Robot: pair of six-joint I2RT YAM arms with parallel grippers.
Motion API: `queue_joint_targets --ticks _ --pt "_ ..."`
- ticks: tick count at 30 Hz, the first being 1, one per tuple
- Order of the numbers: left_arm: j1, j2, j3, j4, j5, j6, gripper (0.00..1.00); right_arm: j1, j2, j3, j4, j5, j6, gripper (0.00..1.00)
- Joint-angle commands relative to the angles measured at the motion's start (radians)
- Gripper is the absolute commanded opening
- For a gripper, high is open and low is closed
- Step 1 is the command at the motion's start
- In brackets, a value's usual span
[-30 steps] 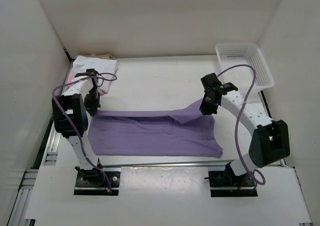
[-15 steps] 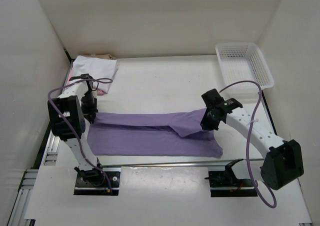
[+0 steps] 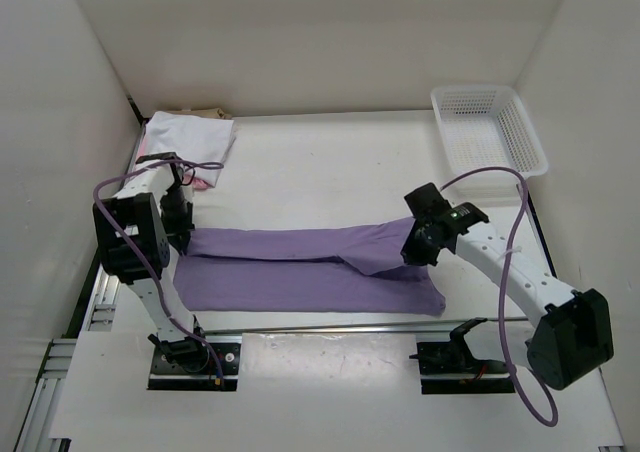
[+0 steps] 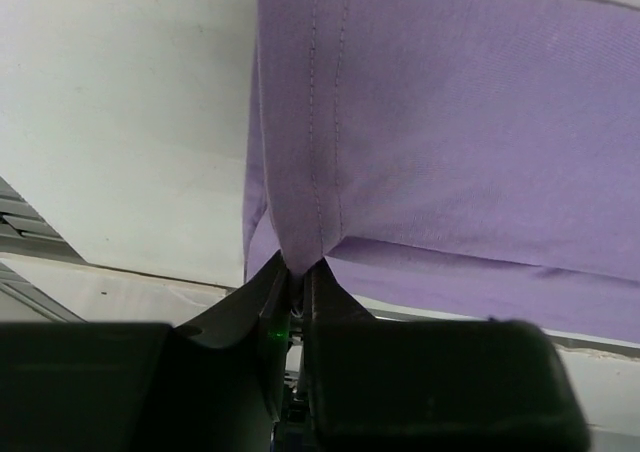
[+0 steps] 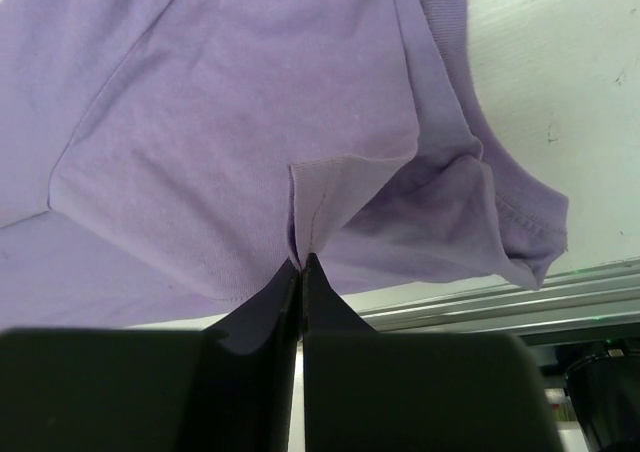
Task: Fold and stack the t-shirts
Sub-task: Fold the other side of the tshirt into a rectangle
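Both my grippers are pinching the lavender t-shirt, which is lying half-folded along the near table: left gripper on a hem corner, right gripper on a bunched fold. If I am letting go unevenly, I am risking the top layer skewing and sliding open.

Arms: white shells, black joint housings
Cables: purple, looping
Left gripper: black wedge fingers, green light
Right gripper: black wedge fingers
Bases: black plates
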Motion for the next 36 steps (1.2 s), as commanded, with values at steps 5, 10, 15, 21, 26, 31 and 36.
queue_joint_targets --ticks 5,10,15,21,26,31,36 --pt "0.004 -0.065 -0.035 -0.008 -0.038 0.0 0.22 0.004 -0.066 -0.073 -0.006 -0.05 0.034 0.0" --pt "0.004 -0.045 -0.054 0.001 -0.059 0.0 0.35 0.004 -0.066 -0.092 0.012 -0.059 0.044 0.0" --pt "0.004 -0.058 -0.064 0.026 -0.099 0.0 0.65 0.004 -0.034 -0.092 0.035 -0.059 0.044 0.0" --pt "0.003 -0.169 -0.064 0.079 -0.262 0.0 0.65 0.014 0.034 -0.07 0.068 -0.07 0.008 0.0" --pt "-0.156 -0.362 -0.139 0.162 -0.323 0.0 0.64 0.004 0.144 0.02 0.088 -0.041 -0.044 0.0" --pt "-0.391 -0.518 -0.225 0.228 -0.261 0.0 0.61 -0.074 0.294 0.083 0.129 -0.073 -0.088 0.0" --pt "-0.76 -0.462 -0.106 0.228 -0.107 0.0 0.61 -0.129 0.399 0.155 0.154 -0.13 -0.107 0.0"
